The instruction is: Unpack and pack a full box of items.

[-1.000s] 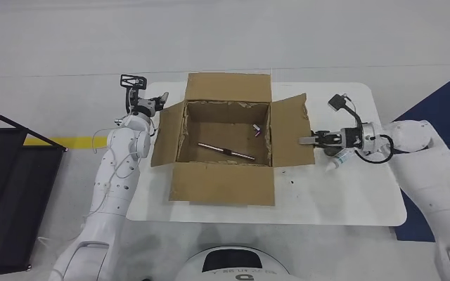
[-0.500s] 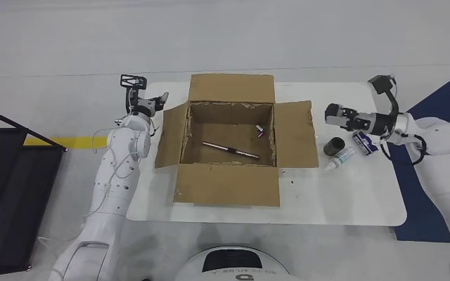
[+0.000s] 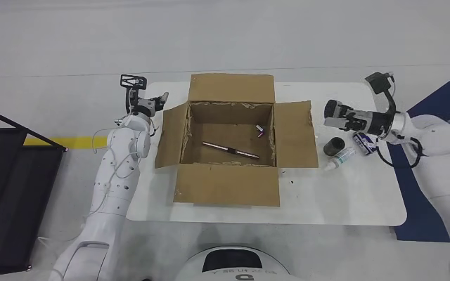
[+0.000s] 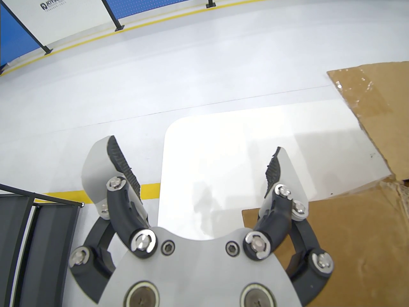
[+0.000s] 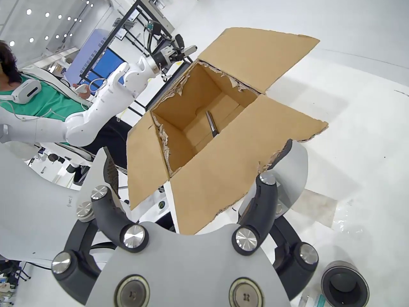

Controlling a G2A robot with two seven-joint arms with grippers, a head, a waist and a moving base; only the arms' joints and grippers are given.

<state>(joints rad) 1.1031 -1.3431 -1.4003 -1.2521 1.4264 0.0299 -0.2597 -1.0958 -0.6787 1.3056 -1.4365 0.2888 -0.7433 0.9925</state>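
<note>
A pale workshop floor [image 3: 225, 35] surrounds a white table [image 3: 351, 197] on which an open cardboard box [image 3: 225, 186] stands with all four flaps folded outward. Inside, flat on the bottom, lie a slim dark rod [image 3: 230, 149] and, close to the wall nearest the right arm, a small purple item [image 3: 259, 130]. A black cup [image 3: 335, 147], a white bottle [image 3: 339, 159] and a small carton [image 3: 364, 141] sit together on the table beyond the box's right flap. The right gripper [image 3: 329, 114] hangs just beside that flap with its jaws spread wide and nothing between them. The left gripper [image 4: 193, 151] hangs over the far left corner of the table, likewise wide open and empty. The step in hand appears to be unpacking, with two items left inside. A good pick would bring the right gripper straight down past the torn flap edges, set the jaws across the rod near its middle and lower the tips right to the box floor. The purple item probably leaves little room against the wall. A white panel [image 4: 54, 1] behind the left arm carries a logo and lettering. Print on the small carton is too small to make out, and the box flaps bear none.
</note>
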